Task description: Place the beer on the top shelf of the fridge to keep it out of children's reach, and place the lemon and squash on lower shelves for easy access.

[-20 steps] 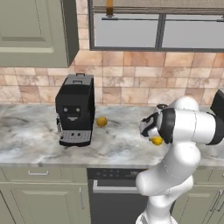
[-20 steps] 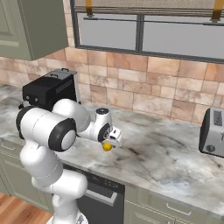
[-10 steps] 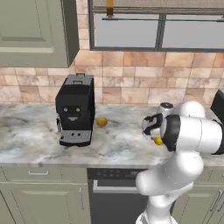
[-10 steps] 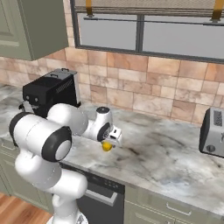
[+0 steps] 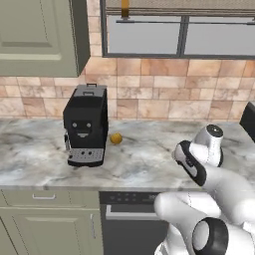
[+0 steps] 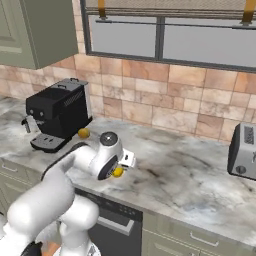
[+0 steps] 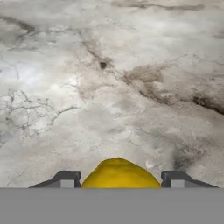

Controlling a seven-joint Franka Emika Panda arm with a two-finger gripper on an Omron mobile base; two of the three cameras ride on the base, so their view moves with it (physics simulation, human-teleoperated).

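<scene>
Fingers (image 7: 117,179) sit either side of the lemon (image 7: 119,174) w/ little gap; can't tell yet if they actually pinch it. Lemon is over the marble worktop (image 7: 131,87), under the wrist in right base view (image 6: 118,172). Squash (image 5: 115,138) rests on the worktop at approx 3 o'clock of the coffee machine (image 5: 85,124), just beside it, prob. waiting for a later trip to the fridge.

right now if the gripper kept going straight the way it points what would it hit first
The lemon already sits between the fingertips of the gripper. Beyond it, the line looks to end on the bare marble counter, with nothing else in the way as far as the hand view shows; depth is hard to judge.
</scene>
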